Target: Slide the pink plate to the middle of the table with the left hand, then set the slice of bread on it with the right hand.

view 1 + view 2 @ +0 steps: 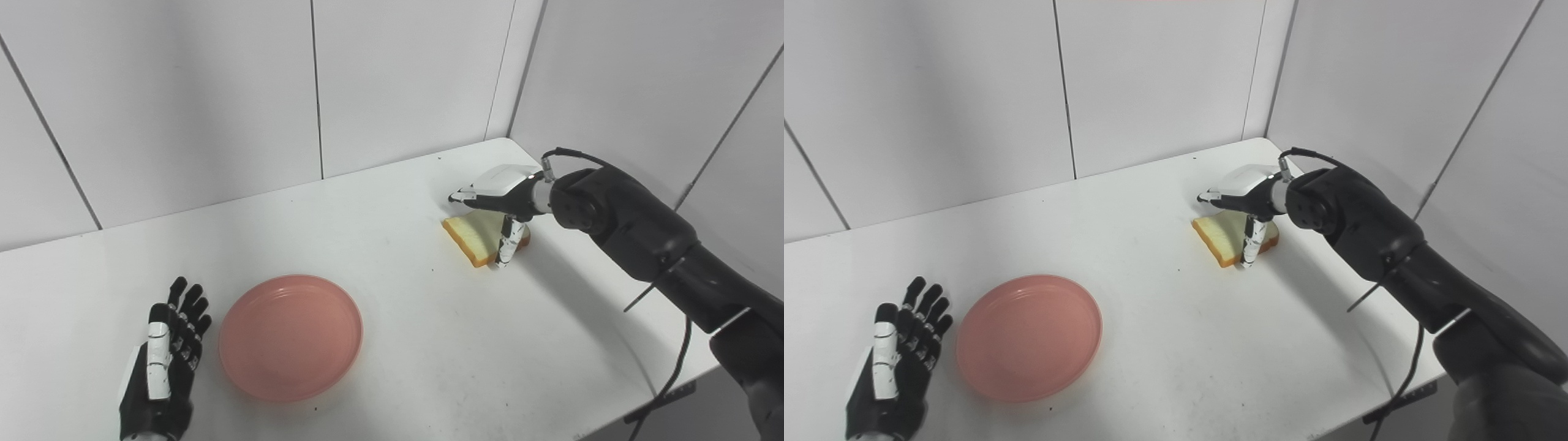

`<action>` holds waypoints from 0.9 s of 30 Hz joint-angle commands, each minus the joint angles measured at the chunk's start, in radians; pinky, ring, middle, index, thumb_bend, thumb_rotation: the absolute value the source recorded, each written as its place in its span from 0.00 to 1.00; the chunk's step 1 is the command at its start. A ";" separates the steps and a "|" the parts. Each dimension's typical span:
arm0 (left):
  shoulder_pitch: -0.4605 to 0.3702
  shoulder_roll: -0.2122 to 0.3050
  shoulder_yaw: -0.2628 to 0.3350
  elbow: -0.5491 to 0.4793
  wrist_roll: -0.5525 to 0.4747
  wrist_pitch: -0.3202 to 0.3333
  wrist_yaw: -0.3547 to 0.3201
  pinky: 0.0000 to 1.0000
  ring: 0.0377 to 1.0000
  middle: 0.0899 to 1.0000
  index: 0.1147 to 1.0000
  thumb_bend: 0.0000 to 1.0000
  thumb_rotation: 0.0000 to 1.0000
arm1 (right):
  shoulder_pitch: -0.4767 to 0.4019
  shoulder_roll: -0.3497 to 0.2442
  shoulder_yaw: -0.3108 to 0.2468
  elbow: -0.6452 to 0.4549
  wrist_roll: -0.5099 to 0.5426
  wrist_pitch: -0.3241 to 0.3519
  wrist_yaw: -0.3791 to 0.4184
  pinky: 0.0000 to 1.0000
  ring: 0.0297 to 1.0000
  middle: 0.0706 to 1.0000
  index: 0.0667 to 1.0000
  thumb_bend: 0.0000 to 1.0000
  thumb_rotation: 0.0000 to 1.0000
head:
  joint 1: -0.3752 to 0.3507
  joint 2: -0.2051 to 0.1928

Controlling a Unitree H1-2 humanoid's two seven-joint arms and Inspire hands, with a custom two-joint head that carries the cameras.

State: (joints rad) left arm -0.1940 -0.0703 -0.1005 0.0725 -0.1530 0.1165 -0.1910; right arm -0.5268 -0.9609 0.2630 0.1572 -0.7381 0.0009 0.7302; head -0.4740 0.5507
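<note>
The pink plate (290, 336) lies empty on the white table (392, 294), left of centre near the front. My left hand (164, 361) rests just left of it, fingers apart, holding nothing and not touching the rim. The slice of bread (481, 236) lies flat at the far right of the table. My right hand (499, 202) hovers over it, fingers stretched out above the slice and the thumb pointing down at its near edge. The bread still lies on the table, partly hidden under the hand.
White panel walls close the table at the back and on the right. The table's front edge runs along the lower right, with a cable (670, 380) hanging from my right arm beside it.
</note>
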 commanded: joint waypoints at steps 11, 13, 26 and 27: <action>0.002 0.000 -0.001 -0.031 -0.012 0.003 -0.013 1.00 1.00 0.98 0.98 0.77 1.00 | -0.047 -0.002 -0.009 0.012 -0.041 -0.002 -0.038 0.99 1.00 1.00 1.00 1.00 0.28 | -0.001 0.003; 0.002 0.000 -0.002 -0.030 -0.011 0.003 -0.014 1.00 1.00 0.98 0.98 0.77 1.00 | -0.049 -0.002 -0.005 0.026 -0.045 -0.021 -0.050 0.98 1.00 1.00 1.00 1.00 0.29 | -0.003 0.003; 0.004 -0.002 -0.004 -0.030 -0.007 -0.001 -0.012 1.00 0.99 0.98 0.97 0.77 1.00 | -0.063 0.003 0.014 0.072 -0.051 -0.016 -0.061 0.96 1.00 1.00 1.00 1.00 0.23 | -0.001 0.007; 0.004 -0.003 -0.004 -0.031 -0.008 -0.001 -0.012 1.00 0.99 0.98 0.97 0.77 1.00 | -0.063 0.003 0.013 0.072 -0.050 -0.014 -0.060 0.96 1.00 1.00 1.00 1.00 0.21 | -0.001 0.007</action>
State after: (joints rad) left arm -0.1860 -0.0699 -0.0999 0.0570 -0.1540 0.1308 -0.1958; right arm -0.5375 -0.9347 0.2899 0.2382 -0.7872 -0.0018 0.6925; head -0.4755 0.5568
